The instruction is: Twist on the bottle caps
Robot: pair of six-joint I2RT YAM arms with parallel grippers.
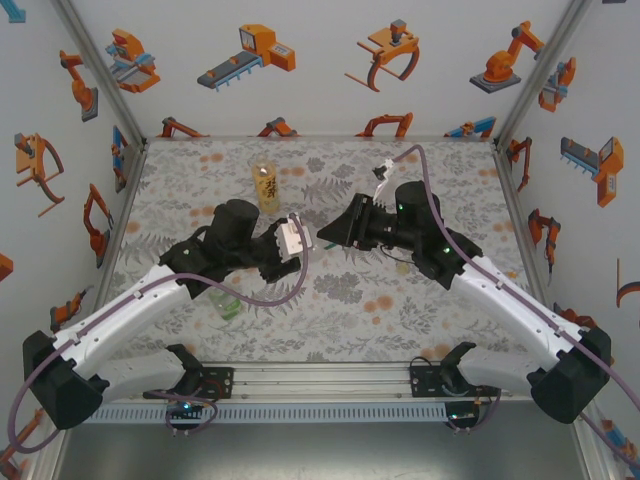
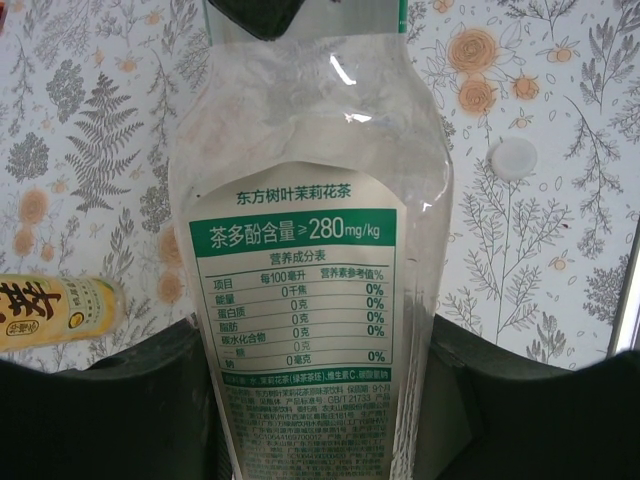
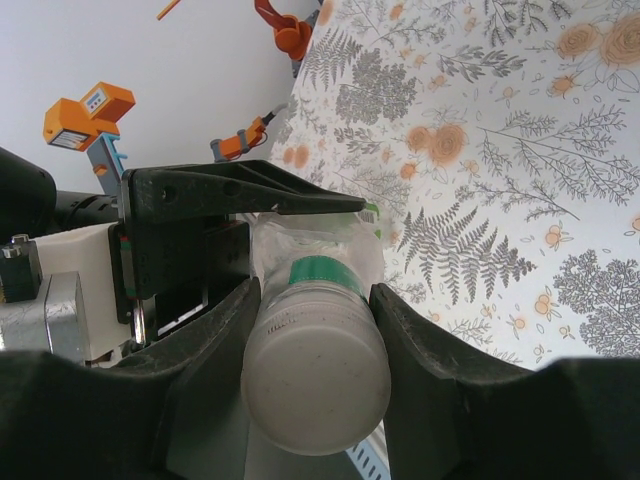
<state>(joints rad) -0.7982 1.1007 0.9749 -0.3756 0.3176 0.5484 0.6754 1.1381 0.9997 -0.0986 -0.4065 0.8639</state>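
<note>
Clear bottle (image 2: 310, 150) is clamped in left gripper (image 2: 315, 335), mid-frame. Its cap (image 3: 315, 370) is pinched by right gripper (image 3: 315, 295) at the neck; tightness cannot be told. Amber bottle (image 1: 265, 185), upper centre, and green bottle (image 1: 226, 303), lower left, are judged undone. Loose cap (image 2: 514, 158) is seen upper right.

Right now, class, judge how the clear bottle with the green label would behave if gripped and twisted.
The clear bottle looks empty and thin-walled, with creased highlights, so it is probably light and may dent under a squeeze. Its glossy label wrap suggests it could slip or turn in the left pincer while the cap is twisted.
</note>
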